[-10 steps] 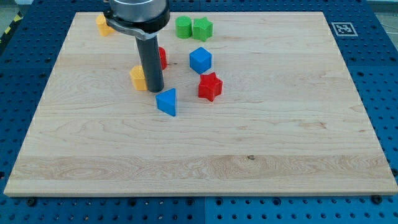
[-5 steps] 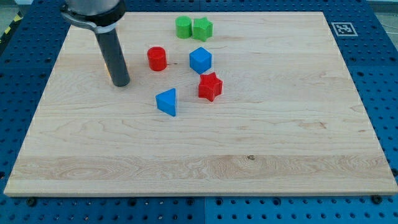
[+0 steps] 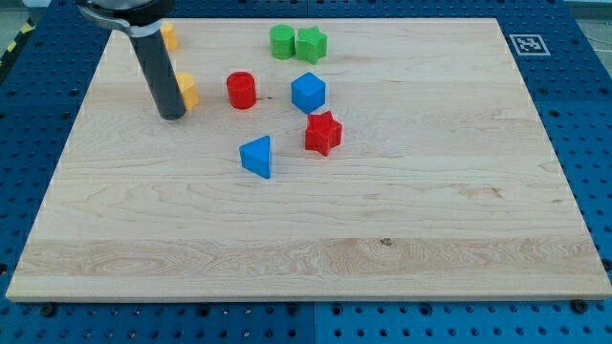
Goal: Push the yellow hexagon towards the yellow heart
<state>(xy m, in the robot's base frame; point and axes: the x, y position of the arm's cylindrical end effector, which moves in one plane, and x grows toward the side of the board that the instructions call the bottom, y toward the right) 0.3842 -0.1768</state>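
The yellow hexagon (image 3: 187,90) lies in the upper left part of the wooden board, partly hidden behind my rod. The yellow heart (image 3: 169,36) sits near the view's top left, also partly hidden by the arm. My tip (image 3: 172,115) rests on the board just left of and slightly below the hexagon, touching or nearly touching it. The heart is above the hexagon, a short gap apart.
A red cylinder (image 3: 242,90) stands right of the hexagon. A blue cube (image 3: 308,93), a red star (image 3: 323,132) and a blue triangle (image 3: 257,156) lie mid-board. A green cylinder (image 3: 282,41) and a green star (image 3: 311,44) sit at the top.
My tip moved left and up the view, pushing the yellow hexagon up and left, closer to the yellow heart. Other blocks have not moved.
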